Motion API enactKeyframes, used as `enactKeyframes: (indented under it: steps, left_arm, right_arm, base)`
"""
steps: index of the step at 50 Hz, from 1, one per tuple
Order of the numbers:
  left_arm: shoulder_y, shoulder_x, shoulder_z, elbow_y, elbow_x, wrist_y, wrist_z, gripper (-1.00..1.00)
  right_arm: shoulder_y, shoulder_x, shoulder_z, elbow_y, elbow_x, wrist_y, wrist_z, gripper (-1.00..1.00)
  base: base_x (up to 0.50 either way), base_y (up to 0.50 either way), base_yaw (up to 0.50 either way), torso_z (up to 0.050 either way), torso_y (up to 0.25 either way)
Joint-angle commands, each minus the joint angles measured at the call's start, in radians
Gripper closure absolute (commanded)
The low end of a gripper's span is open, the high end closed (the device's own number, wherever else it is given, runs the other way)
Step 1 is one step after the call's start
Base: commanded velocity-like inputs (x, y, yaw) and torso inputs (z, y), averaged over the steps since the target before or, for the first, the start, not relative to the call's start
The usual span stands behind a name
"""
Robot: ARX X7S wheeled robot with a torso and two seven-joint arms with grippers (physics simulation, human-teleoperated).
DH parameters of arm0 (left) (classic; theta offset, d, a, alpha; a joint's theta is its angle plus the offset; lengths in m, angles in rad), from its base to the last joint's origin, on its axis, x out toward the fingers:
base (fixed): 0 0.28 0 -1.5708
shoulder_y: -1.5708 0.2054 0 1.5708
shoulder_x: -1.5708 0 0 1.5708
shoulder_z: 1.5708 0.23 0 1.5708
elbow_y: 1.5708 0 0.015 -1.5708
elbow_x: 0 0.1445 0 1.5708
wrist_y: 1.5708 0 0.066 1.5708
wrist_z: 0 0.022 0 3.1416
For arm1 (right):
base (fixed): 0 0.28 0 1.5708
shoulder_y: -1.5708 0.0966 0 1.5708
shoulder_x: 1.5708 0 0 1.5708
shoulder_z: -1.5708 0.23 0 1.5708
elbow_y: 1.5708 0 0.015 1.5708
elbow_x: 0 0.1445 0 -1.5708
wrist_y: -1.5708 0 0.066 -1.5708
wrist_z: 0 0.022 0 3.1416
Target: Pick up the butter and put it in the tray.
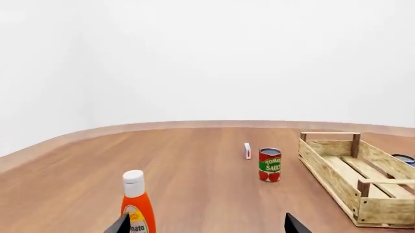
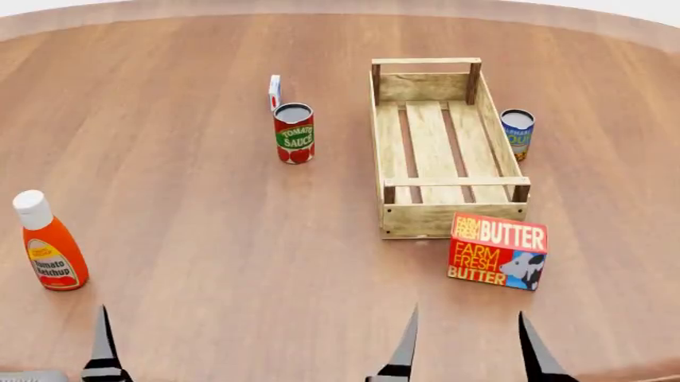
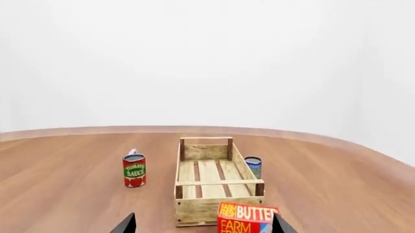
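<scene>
The right gripper (image 2: 467, 342) is open wide, with its two dark pointed fingers (image 2: 403, 350) spread apart and nothing held between them. It hangs low over the round brown wooden table (image 2: 212, 239), on the robot's side of the long light-wood tray (image 2: 384, 143) with a slatted bottom and darker corner posts. The flat red-orange butter box (image 2: 498, 250) with white and yellow letters and a cow picture in one corner stands just beside the near end of the tray, by its right corner, outside it and not in it. The butter sits between the tray and the right gripper, and the gripper is not touching it. The left gripper (image 1: 205, 224) is also open wide and holds nothing; only its dark finger tips (image 1: 120, 225) show. It is well to the left of the tray, and the orange tomato ketchup bottle (image 2: 47, 241) with a white cap stands near it. A red and green tomato sauce can (image 2: 295, 133) stands upright to the left of the tray. A small white box (image 2: 274, 90) with a bit of red stands just behind that can. A blue can (image 2: 517, 133) stands just beside the right wall of the tray.
</scene>
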State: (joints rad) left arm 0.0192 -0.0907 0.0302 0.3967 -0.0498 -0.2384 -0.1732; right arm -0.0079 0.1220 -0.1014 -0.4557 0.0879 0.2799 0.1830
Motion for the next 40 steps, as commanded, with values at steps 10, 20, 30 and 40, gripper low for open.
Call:
enactKeyframes:
  steps: [10, 20, 30, 40]
  left_arm:
    - [0.017, -0.015, -0.044, 0.312, -0.086, -0.146, 0.008, -1.0]
    - [0.016, -0.029, -0.036, 0.319, -0.102, -0.153, -0.005, -1.0]
    - [0.018, -0.04, -0.025, 0.317, -0.109, -0.148, -0.017, -1.0]
    - [0.021, -0.05, -0.016, 0.325, -0.121, -0.153, -0.026, -1.0]
  right_arm:
    - [0.008, 0.022, 0.008, -0.255, -0.004, 0.1, 0.004, -1.0]
    - [0.009, 0.029, 0.005, -0.262, 0.01, 0.111, 0.015, -1.0]
    - [0.011, 0.036, -0.004, -0.265, 0.017, 0.113, 0.023, -1.0]
    - [0.012, 0.044, -0.008, -0.267, 0.027, 0.111, 0.03, -1.0]
  base:
    - [0.15, 0.0, 0.0, 0.0, 0.0]
    - [0.5, 0.0, 0.0, 0.0, 0.0]
    - [0.5, 0.0, 0.0, 0.0, 0.0]
    - [0.5, 0.0, 0.0, 0.0, 0.0]
